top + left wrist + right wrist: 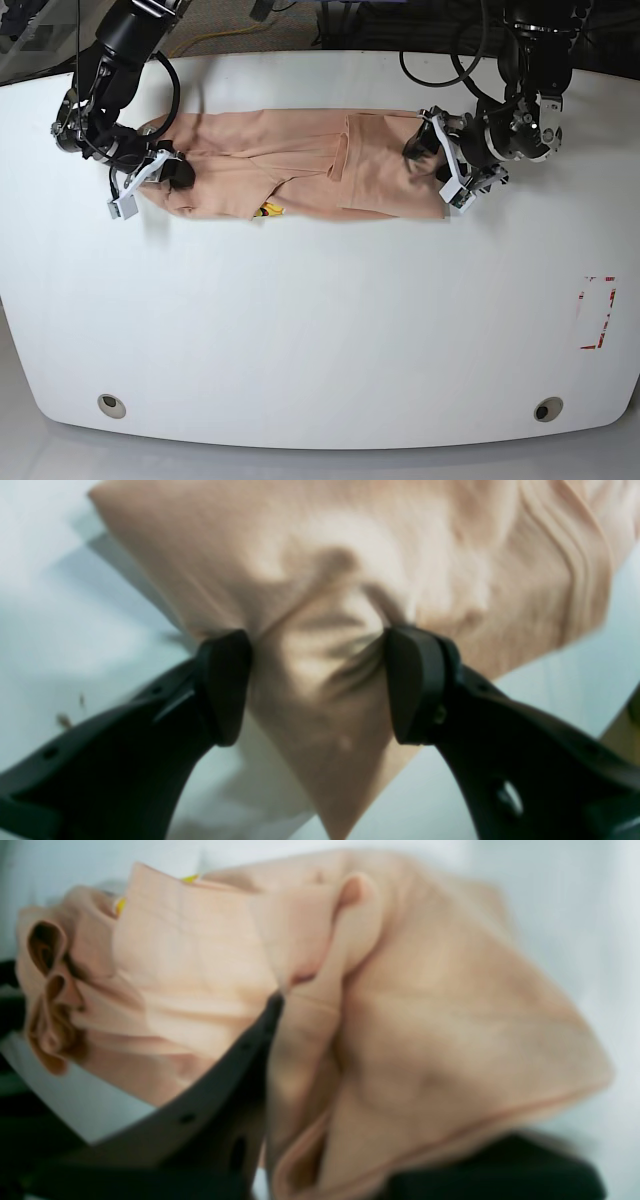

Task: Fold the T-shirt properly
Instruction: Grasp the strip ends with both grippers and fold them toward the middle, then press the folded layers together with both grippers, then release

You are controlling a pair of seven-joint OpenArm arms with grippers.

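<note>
The peach T-shirt (300, 165) lies folded into a long strip across the far part of the white table (320, 330), with a small yellow tag (268, 210) at its near edge. My left gripper (432, 165) sits on the strip's right end. In the left wrist view it (320, 680) is open, its black fingers (225, 685) standing wide apart on either side of a wrinkled corner of the shirt (350, 555). My right gripper (170, 178) is at the strip's left end. In the blurred right wrist view, bunched fabric (425, 1015) drapes over one finger (260, 1035) and hides the other fingertip.
A red-and-white marker (598, 312) lies near the table's right edge. Two round fittings (112, 405) (545, 409) sit near the front edge. Cables hang behind the table's far edge (440, 70). Both arm bodies stand at the far corners.
</note>
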